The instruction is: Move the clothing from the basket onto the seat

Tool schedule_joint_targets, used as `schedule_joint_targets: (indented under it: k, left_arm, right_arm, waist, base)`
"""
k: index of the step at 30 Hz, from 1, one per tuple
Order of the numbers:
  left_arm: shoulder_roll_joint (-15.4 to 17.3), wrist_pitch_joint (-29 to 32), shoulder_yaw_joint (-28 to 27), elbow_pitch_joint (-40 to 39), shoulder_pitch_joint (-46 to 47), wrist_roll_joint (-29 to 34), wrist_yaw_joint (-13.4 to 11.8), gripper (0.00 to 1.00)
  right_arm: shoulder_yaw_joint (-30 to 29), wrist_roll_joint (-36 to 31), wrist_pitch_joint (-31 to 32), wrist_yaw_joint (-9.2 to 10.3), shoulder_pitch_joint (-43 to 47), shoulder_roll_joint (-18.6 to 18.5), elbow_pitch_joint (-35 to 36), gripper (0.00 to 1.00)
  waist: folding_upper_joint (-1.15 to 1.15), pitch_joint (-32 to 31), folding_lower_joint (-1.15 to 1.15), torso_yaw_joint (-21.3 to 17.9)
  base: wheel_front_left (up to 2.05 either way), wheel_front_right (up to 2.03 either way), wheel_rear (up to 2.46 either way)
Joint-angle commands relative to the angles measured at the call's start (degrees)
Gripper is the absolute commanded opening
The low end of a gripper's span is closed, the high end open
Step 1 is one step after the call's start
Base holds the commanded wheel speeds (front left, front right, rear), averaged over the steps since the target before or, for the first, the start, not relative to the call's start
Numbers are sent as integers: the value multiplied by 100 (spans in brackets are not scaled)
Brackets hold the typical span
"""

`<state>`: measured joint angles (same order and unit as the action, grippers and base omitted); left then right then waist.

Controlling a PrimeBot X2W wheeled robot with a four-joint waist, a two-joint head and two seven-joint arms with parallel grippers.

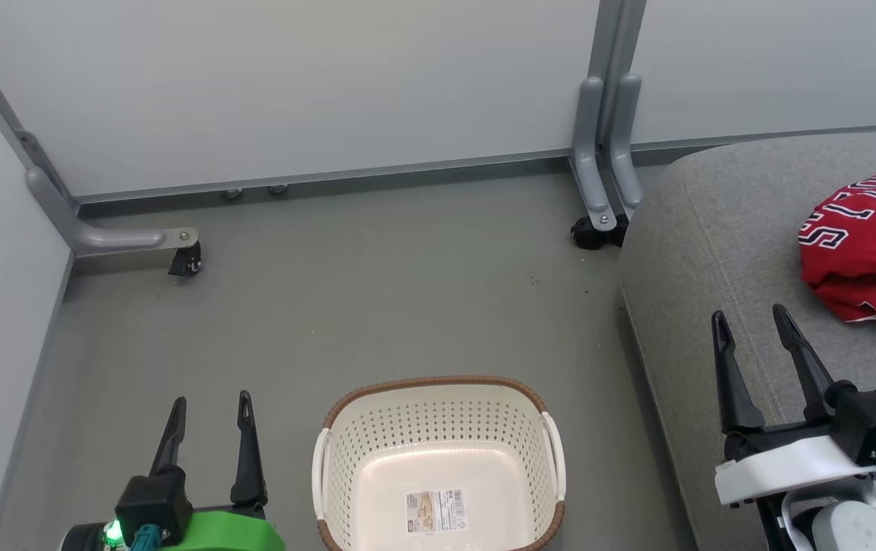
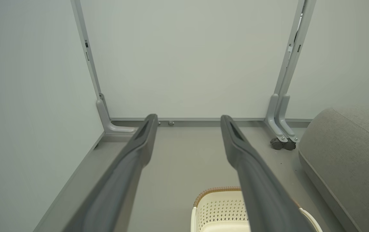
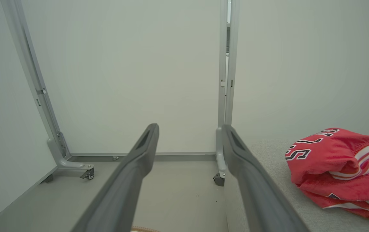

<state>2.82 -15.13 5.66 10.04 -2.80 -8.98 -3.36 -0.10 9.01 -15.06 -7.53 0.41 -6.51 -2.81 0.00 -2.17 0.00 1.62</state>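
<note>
pale partition panels (image 1: 292,84) on wheeled grey feet are boxing in a corner of grey floor (image 1: 376,306), and the work is sitting at its near edge. the basket (image 1: 438,380) is standing upright on the floor between the two arms. its inside is showing nothing but a paper label (image 1: 436,511) on the bottom. the clothing (image 1: 866,237) is lying in a crumpled red heap on the seat (image 1: 713,229), well back from the cushion's rounded front edge, with black block letters facing up. the heap is running off the right edge of the head view, so i am not able to tell how many garments are making it up. judging by the bare basket, the transfer is looking finished.

the left gripper (image 1: 212,399) is hovering near the basket's left side with its fingers spread and nothing between them. the right gripper (image 1: 747,312) is hanging over the front part of the seat, near the heap but apart from it, likewise spread wide and carrying nothing. both are pointing toward the panels, not down at cloth, which is reading as a rest pose and not a reach.
</note>
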Motion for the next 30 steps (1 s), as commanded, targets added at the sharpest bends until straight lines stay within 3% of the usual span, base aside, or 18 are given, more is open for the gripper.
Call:
schedule_joint_targets:
  k: [1, 21, 25, 26, 30]
  left_arm:
    - [17, 0, -39, 38, 18, -1, 19, 100]
    - [16, 0, -59, 229, 44, -9, 266, 100]
    - [16, 0, -86, 274, 32, -238, 327, 100]
    - [0, 1, -62, 272, 1, -239, 313, 0]
    - [-6, 60, -78, 422, 9, -423, 330, 0]
  right_arm:
    - [-7, -24, -17, 9, -48, -6, -2, 100]
    - [-6, -6, -16, 9, -46, 27, -12, 100]
    - [-7, -11, -16, 9, -44, 23, -19, 100]
    - [-4, 3, 0, 0, -6, 32, -6, 0]
    - [-5, 188, 49, -1, 40, 67, -154, 0]
  waist:
    - [0, 2, 0, 1]
    - [0, 44, 0, 50]
    - [0, 40, 0, 43]
    - [0, 40, 0, 43]
    - [0, 42, 0, 40]
  base:
    - [0, 0, 0]
    - [0, 0, 0]
    - [0, 0, 0]
    - [0, 0, 0]
    - [0, 0, 0]
